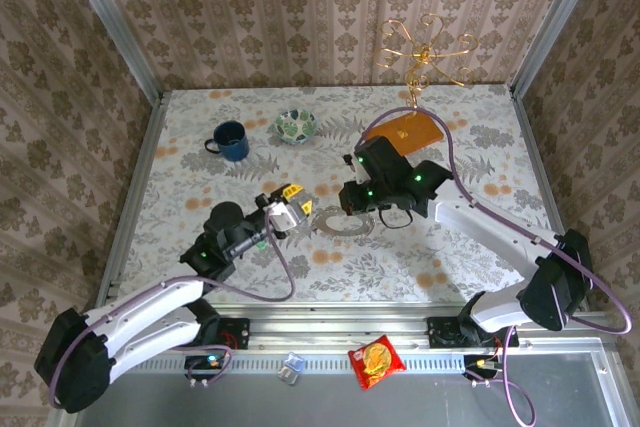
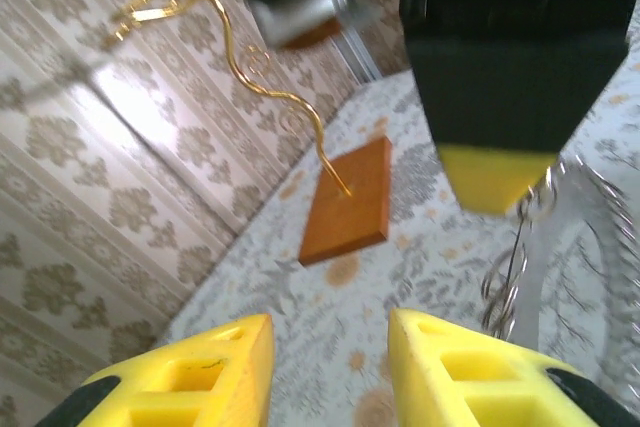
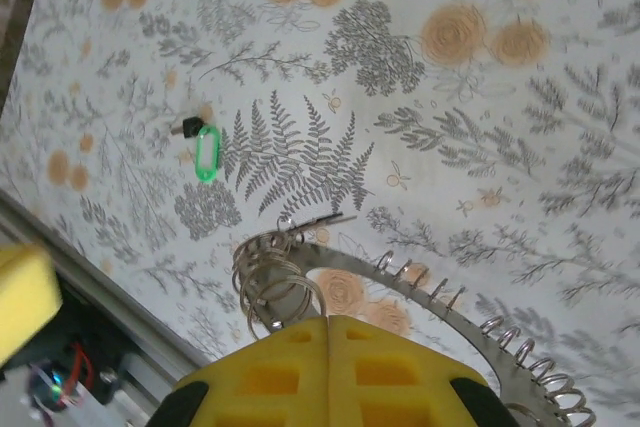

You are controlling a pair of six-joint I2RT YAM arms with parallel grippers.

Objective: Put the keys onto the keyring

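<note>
Two-arm rig at a floral-patterned worktop (image 1: 400,257). The right tool (image 3: 325,325) has its yellow pads pressed together with no gap and pinches the keyring (image 3: 270,282), a small cluster of split rings. In the left wrist view the same rings (image 2: 505,277) hang just below the right tool's yellow tip. A large wire hoop (image 3: 440,297) strung with spring coils runs from the cluster; whether it is joined to the keyring cannot be told. The left tool (image 2: 330,357) stands partly open, with a moderate gap and nothing between its fingers (image 2: 200,377); seen from above, it sits just left of the hoop (image 1: 340,225) near the middle of the worktop. The key (image 3: 206,155), with a bright green head, lies flat on the worktop. It is clear of the keyring, touched by neither tool, and sits to the left of the rings. Toward the far edge stand a blue mug (image 1: 231,140) and a patterned bowl (image 1: 296,125). Toward the far right corner rises a gold wire stand (image 1: 425,47) on a wooden base (image 2: 348,202). A red snack packet (image 1: 376,360) rests on the near rail.
</note>
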